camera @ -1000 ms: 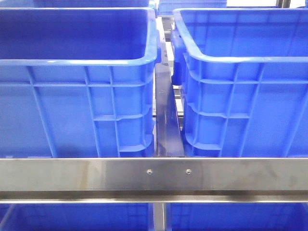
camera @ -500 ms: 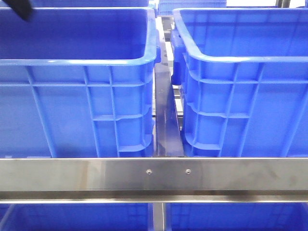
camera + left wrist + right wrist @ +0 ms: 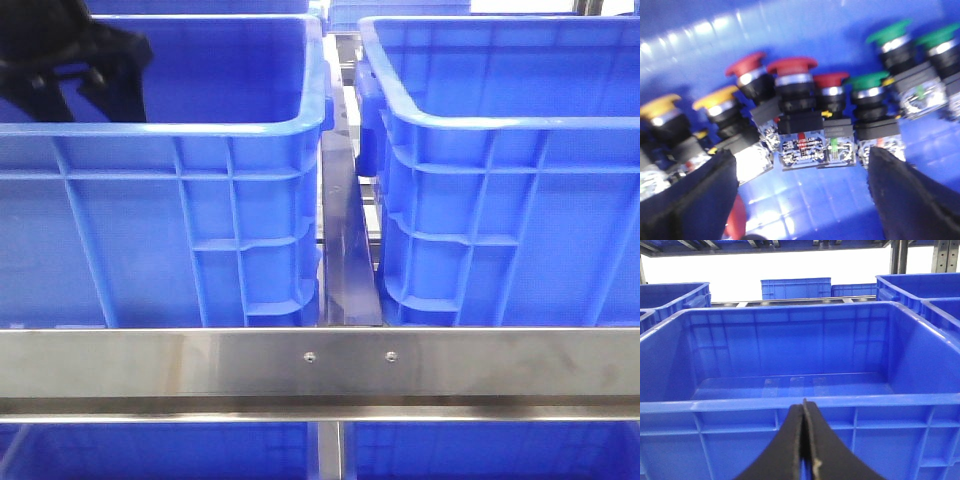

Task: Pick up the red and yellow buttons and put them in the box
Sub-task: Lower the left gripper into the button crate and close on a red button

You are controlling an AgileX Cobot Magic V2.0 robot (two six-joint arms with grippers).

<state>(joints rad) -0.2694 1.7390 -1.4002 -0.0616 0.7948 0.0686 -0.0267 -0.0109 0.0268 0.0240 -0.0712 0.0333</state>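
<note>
In the left wrist view a row of push buttons with black bodies lies on a blue crate floor: red-capped ones (image 3: pixel 791 66), yellow-capped ones (image 3: pixel 715 97) and green-capped ones (image 3: pixel 867 80). My left gripper (image 3: pixel 800 157) is open and empty, its jaws wide apart just short of the red buttons. In the front view it (image 3: pixel 75 70) hangs inside the left crate (image 3: pixel 200 130) near its far-left corner. The right crate (image 3: pixel 480 125) stands beside it. My right gripper (image 3: pixel 804 407) is shut and empty, facing the near wall of an empty blue crate (image 3: pixel 790 402).
A steel rail (image 3: pixel 320 365) runs across the front below both crates, with a dark divider (image 3: pixel 345 250) in the gap between them. More blue crates (image 3: pixel 795 288) stand behind. Another red cap (image 3: pixel 735 220) lies close by my left finger.
My left gripper has come into the front view from the top left and lowered into the left crate. The crates have not moved.
</note>
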